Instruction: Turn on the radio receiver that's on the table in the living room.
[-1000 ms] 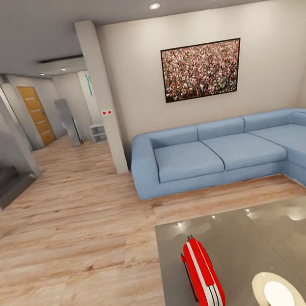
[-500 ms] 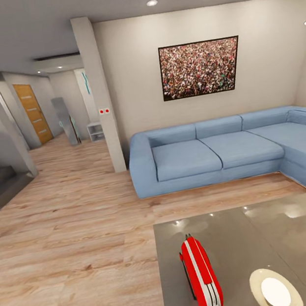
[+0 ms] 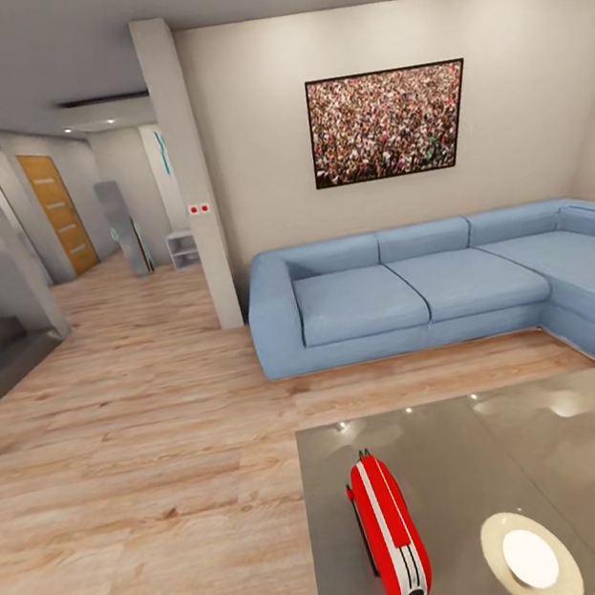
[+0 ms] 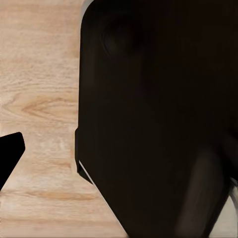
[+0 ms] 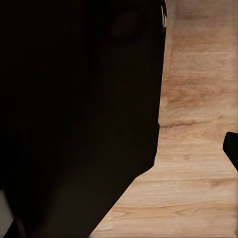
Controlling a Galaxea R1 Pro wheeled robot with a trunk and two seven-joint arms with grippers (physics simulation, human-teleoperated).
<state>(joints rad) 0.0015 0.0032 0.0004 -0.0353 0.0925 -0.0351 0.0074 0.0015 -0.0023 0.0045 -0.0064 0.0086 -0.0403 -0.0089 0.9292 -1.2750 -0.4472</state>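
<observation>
The radio receiver (image 3: 388,527) stood near the table's (image 3: 565,446) left edge; I should approach squarely. My grippers' state was indiscernible.

The head view looks from high up, forward and slightly down across the living room, with the far left corner of the grey surface (image 3: 555,448) in its lower part, the blue sofa (image 3: 413,293) in the middle distance and the framed picture (image 3: 387,123) on the far wall. Both wrist views face straight down, very close to a dark body (image 4: 158,119) that blocks much of each. All three views share the wood plank floor (image 3: 134,480).
</observation>
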